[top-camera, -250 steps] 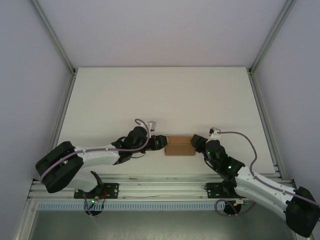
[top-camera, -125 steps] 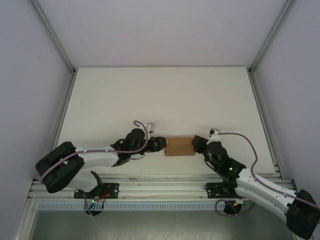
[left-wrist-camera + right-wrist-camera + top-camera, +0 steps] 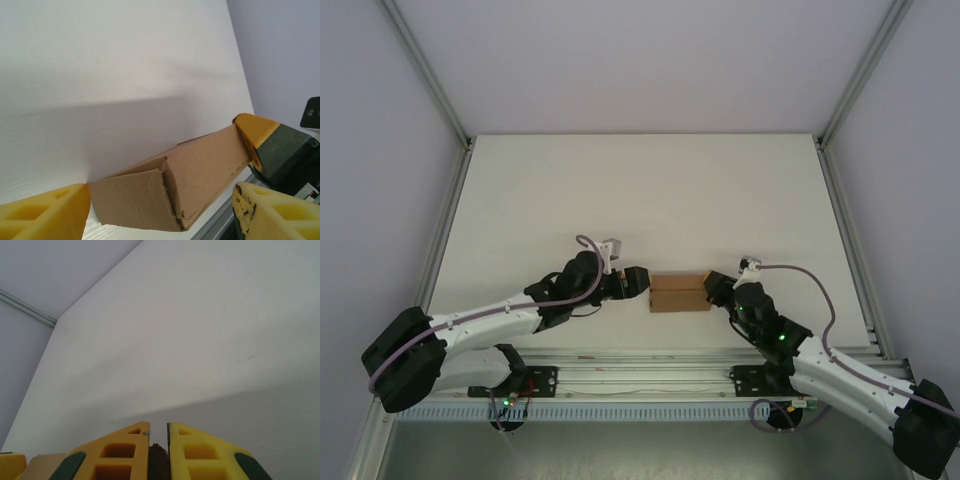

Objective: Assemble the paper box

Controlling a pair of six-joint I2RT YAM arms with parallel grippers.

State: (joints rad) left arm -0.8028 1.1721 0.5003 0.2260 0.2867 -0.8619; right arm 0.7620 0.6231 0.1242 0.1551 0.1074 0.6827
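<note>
The paper box is a small brown cardboard piece held above the table near its front edge, partly folded. My left gripper stands open at its left end. In the left wrist view the folded box lies between the two wide-apart yellow fingers, and a flap bends up along a crease. My right gripper is shut on the box's right end. In the right wrist view a thin dark cardboard edge is pinched between the fingers of my right gripper.
The white table stretches away behind the box. An aluminium rail runs along the near edge just in front of the box, and frame posts rise at the back corners. Pale walls close the sides.
The left arm has swung, its elbow going down and left and its wrist lifting slightly, with the gripper staying at the box's left end. The box and right gripper hardly moved.
</note>
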